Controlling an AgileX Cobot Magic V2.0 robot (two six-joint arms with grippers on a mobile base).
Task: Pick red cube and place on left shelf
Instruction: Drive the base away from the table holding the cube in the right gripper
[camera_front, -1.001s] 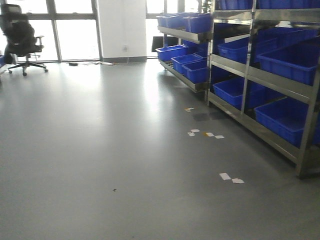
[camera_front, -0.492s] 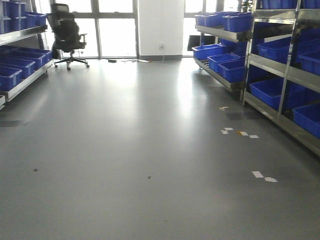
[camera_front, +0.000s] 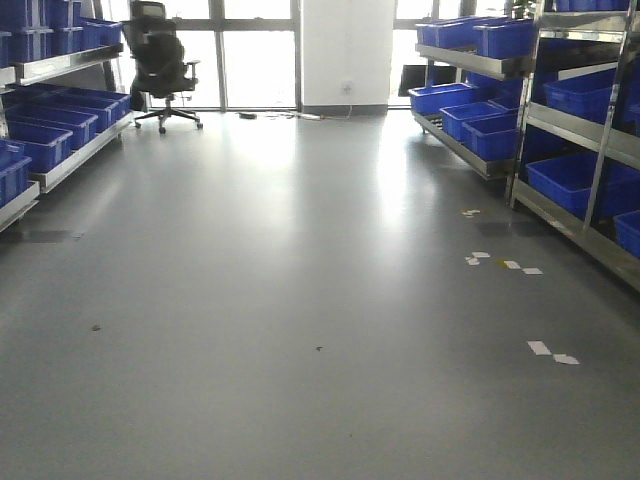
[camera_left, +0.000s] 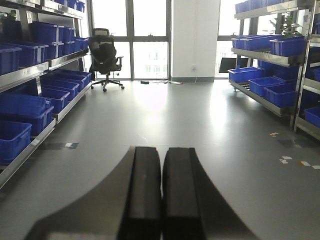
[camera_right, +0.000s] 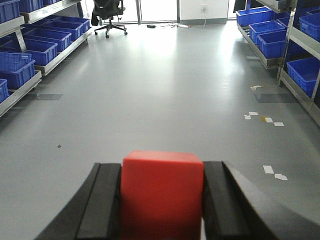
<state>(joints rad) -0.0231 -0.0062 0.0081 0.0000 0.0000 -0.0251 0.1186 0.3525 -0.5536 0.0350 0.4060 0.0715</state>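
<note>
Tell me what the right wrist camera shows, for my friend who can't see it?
The right tool grips a red cube between its two black fingers, close to the camera. Beyond is a grey floor, with the left shelf and a right shelf holding blue crates, and a black chair far off.

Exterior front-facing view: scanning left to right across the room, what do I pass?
left shelf → office chair → white pillar → right shelf
</note>
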